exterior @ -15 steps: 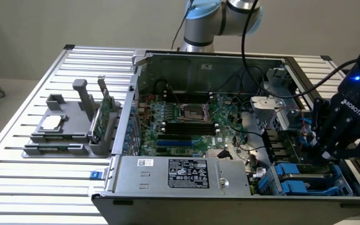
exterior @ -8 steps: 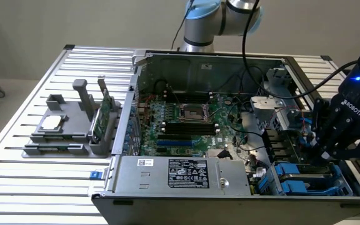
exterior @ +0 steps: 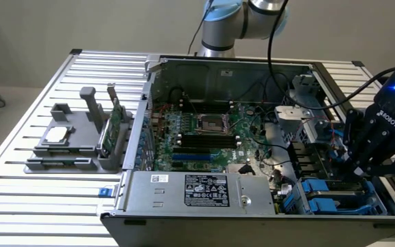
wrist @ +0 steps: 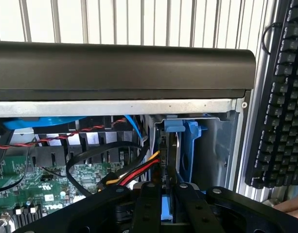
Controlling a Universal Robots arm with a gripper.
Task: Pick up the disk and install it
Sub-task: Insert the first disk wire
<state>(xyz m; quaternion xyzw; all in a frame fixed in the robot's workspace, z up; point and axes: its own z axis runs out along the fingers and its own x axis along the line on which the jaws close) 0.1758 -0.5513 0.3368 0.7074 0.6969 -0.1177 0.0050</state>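
Blue plastic shows between the fingers of your gripper point(wrist: 166, 213). They are drawn close together and pinch the disk point(wrist: 169, 158) from either side. In the wrist view the disk stands on edge straight ahead of the tool, reaching from the fingertips into the drive bay point(wrist: 214, 145) at the corner of the computer case point(wrist: 119, 68). A blue rail point(wrist: 190, 145) runs along one side of the disk, touching or nearly touching it; you cannot tell which from here.

A bundle of red, yellow and black cables point(wrist: 139, 170) passes just beside the fingers on the side facing the motherboard point(wrist: 51, 182). On the other side of the tool, beyond the case wall, a black keyboard point(wrist: 280, 97) lies on the slatted table point(wrist: 139, 19).

From the exterior view your gripper point(exterior: 352, 172) reaches down into the case point(exterior: 204, 226) at its front corner, with blue drive carriers point(exterior: 324, 193) directly below and around the fingertips. The power supply point(exterior: 208, 190) sits away from the tool, along the same front edge. Well away from the tool, across the case, a grey fixture point(exterior: 74, 149) on the table point(exterior: 19, 200) holds a green card point(exterior: 119, 123) upright and a small silver chip point(exterior: 57, 135) lying flat.
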